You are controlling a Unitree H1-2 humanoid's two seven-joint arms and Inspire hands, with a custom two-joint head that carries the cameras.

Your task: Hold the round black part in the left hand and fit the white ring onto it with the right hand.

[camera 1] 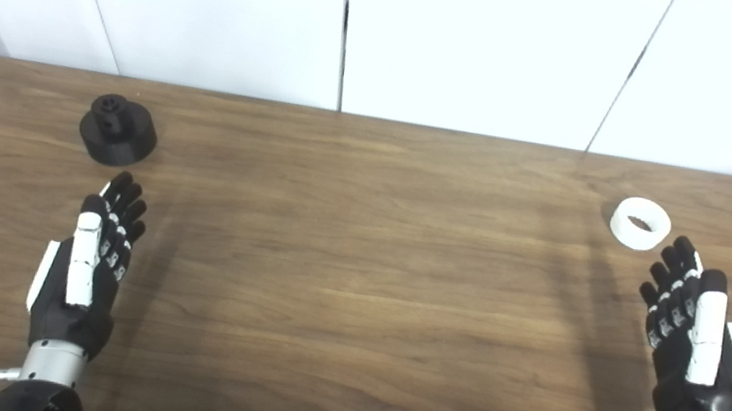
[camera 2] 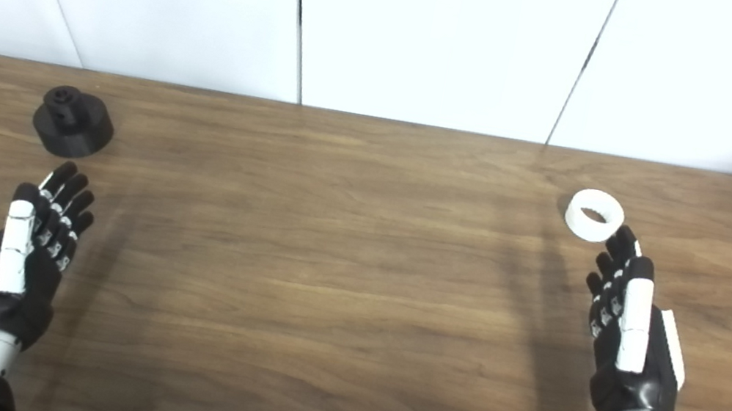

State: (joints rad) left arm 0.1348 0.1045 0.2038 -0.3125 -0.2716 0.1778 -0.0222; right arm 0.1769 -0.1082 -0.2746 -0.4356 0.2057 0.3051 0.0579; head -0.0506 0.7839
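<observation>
One round black part sits just beyond the left hand, apart from its fingertips. One white ring lies just past the right hand, close to its fingertips. Both hands are empty, fingers extended. Between them the wooden table is wide open; part and ring sit near the far edge.

Black part: round, hub up, flat on table just beyond left hand. White ring: lying flat, at right hand's fingertips.
</observation>
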